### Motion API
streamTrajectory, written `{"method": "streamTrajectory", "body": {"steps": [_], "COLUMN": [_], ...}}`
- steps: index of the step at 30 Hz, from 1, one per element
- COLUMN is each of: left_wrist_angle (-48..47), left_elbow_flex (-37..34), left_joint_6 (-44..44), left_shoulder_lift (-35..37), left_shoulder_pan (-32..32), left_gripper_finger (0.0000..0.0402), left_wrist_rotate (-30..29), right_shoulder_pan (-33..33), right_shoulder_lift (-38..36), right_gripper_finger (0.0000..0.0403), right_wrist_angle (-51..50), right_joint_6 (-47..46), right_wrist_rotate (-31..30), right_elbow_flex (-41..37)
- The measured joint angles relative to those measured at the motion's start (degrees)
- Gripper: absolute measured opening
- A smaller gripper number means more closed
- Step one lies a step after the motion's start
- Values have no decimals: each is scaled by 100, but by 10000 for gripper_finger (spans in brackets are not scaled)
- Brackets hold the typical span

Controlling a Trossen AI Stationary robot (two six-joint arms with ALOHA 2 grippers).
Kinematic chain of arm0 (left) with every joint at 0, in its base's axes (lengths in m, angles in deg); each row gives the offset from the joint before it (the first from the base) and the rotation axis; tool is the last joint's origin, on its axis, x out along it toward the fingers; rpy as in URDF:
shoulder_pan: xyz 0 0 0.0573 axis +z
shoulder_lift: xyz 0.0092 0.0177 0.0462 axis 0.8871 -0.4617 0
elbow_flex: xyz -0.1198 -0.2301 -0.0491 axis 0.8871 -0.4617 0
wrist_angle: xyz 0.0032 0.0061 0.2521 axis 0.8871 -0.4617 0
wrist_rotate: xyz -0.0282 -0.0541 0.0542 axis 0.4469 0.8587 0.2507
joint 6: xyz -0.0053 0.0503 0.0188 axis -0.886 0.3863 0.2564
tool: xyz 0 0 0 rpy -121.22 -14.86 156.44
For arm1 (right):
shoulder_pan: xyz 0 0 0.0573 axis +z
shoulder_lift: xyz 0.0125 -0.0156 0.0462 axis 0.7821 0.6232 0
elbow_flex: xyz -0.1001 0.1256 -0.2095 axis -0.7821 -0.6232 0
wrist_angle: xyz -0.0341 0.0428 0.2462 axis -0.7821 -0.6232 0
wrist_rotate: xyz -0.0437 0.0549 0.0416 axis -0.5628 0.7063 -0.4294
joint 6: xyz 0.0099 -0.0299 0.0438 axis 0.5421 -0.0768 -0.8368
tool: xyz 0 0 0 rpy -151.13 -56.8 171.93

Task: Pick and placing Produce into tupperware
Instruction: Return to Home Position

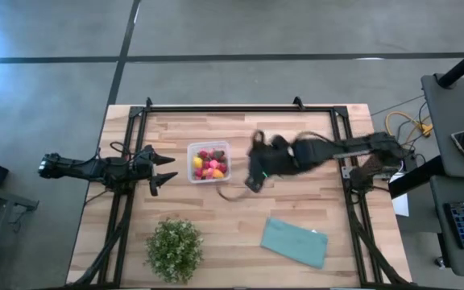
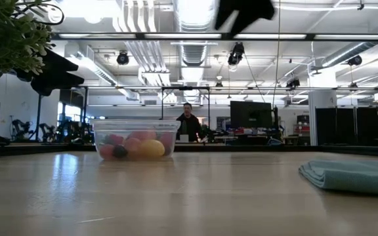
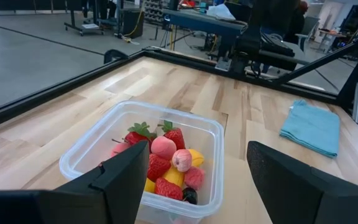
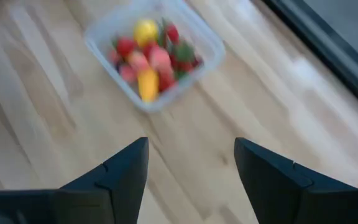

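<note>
The clear square tupperware [image 1: 209,162] rests on its base on the table, left of centre, and holds several red and pink strawberry-like fruits plus yellow pieces [image 3: 166,165]. It also shows in the low view [image 2: 134,139] and in the right wrist view [image 4: 155,51]. My left gripper [image 1: 163,169] hovers open just left of the tupperware, fingers pointing at it, touching nothing. My right gripper [image 1: 256,161] is raised above the table right of the tupperware, open and empty, its fingers [image 4: 126,171] apart in its wrist view.
A green leafy potted plant [image 1: 174,249] stands near the table's near edge, left of centre. A teal folded cloth [image 1: 295,241] lies at the near right. A person [image 2: 188,124] is far off in the room behind the table.
</note>
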Motion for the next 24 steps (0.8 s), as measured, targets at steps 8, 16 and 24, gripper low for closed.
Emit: {"method": "streamTrajectory", "body": {"steps": [8,16,24], "left_wrist_angle": [-4,-3,-4], "left_elbow_flex": [0,0,0], "left_joint_6": [0,0,0], "left_shoulder_lift": [3,3,3], "left_shoulder_pan": [0,0,0], "left_gripper_finger": [258,258,258], "left_wrist_rotate": [-2,-1,0], "right_shoulder_pan": [1033,1685,1854], "right_shoulder_lift": [-2036,-4861,-7620], "right_gripper_finger": [229,228,228], "right_wrist_angle": [568,1070,1005], "right_joint_6": [-1275,-553,14], "right_wrist_rotate": [-637,-586,-445], "right_elbow_flex": [-2794,-4868,-5881]}}
